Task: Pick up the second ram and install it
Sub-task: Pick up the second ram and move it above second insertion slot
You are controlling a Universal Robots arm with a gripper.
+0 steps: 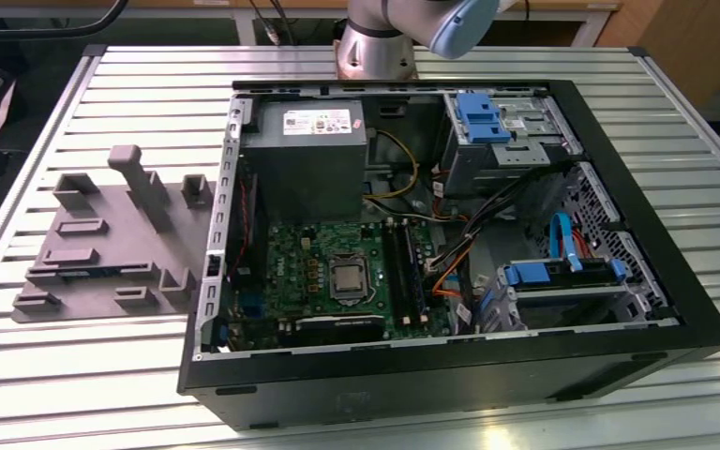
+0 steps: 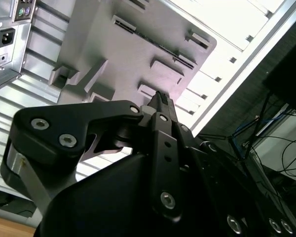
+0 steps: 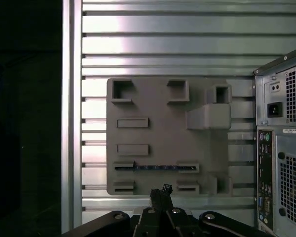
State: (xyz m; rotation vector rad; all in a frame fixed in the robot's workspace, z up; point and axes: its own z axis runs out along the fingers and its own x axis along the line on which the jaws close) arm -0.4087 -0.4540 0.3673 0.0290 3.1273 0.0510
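The second ram (image 3: 155, 168) stands on edge in a slot of the gray fixture (image 3: 153, 103). Only its thin dark top edge shows, so the chips are hidden. In the second wrist view the same strip (image 2: 160, 45) is a dark line across the fixture and is hard to make out.

The fixture lies on the slatted table (image 1: 85, 375), just beside the open case (image 1: 460, 375), on the exterior view's left. The gripper (image 3: 161, 190) hangs over the fixture's edge, near the ram but apart from it. It is clenched, with its fingertips (image 2: 160, 98) pressed together. Its own black body blocks much of the second wrist view.

The arm (image 1: 379, 42) is cut off at the top of the exterior view. Inside the case, the black memory slots (image 1: 400, 267) are too small to tell what sits in them.
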